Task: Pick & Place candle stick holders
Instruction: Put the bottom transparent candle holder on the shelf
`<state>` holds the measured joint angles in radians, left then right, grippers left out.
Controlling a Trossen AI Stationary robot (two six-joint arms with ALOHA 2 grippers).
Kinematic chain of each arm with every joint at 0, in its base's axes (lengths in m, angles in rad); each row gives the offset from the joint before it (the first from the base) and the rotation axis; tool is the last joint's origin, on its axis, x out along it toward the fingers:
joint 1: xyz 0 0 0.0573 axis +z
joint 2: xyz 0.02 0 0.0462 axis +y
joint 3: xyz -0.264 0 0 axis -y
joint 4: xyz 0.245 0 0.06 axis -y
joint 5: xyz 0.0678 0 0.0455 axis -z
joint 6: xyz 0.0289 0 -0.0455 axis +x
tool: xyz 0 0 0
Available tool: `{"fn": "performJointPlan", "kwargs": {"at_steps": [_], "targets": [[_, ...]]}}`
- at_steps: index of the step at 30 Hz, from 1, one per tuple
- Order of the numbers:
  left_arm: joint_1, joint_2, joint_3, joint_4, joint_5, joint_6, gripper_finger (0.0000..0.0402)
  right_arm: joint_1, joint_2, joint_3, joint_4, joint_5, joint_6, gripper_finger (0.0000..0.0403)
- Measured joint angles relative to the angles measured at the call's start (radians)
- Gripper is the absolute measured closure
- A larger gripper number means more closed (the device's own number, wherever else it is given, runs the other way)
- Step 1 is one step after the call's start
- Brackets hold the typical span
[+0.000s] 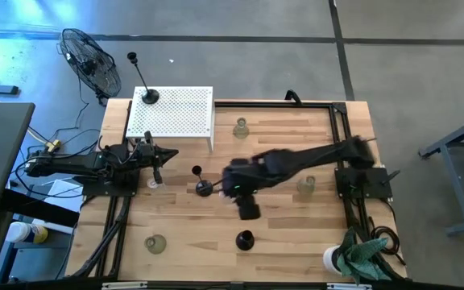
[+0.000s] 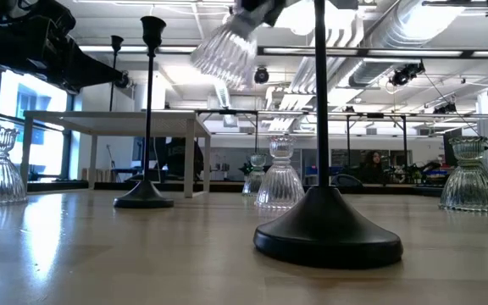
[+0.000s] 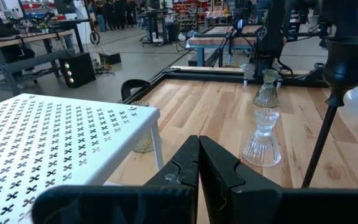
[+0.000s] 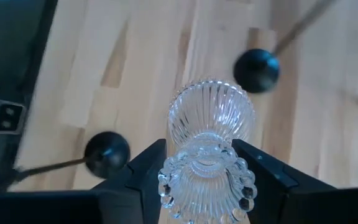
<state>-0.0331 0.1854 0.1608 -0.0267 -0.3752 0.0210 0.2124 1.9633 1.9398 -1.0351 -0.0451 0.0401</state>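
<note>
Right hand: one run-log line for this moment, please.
right hand | shut on glass holder, lifted over mid-table | left hand | shut, empty, beside white rack

Right hand hovers mid-table beside a black candle stick holder.

Ribbed glass holder held aloft, black holders upright on table

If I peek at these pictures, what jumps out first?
The right gripper is holding a ribbed clear glass candle holder up in the air over the middle of the wooden table. Right in front of the low camera stands a tall black candle holder with a dome base. Another black one sits on the white perforated stand at the back left.
</note>
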Motion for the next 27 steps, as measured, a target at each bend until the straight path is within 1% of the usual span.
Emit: {"fn": "performJointPlan", "kwargs": {"at_steps": [4,12,18,27], "targets": [[0.0,0.0,0.0,-0.007,0.0,-0.001,0.0399,0.011,0.127,0.077,-0.013,-0.037,-0.074,0.0245],[0.0,0.0,0.0,-0.007,0.0,-0.003,0.0399,0.018,0.262,0.088,0.055,-0.036,-0.157,0.0244],[0.0,0.0,0.0,-0.007,0.0,-0.002,0.0399,0.015,0.326,0.088,0.129,-0.031,-0.224,0.0247],[0.0,0.0,0.0,-0.009,0.001,-0.002,0.0399,0.01,0.34,0.079,0.202,-0.038,-0.23,0.0231]]}}
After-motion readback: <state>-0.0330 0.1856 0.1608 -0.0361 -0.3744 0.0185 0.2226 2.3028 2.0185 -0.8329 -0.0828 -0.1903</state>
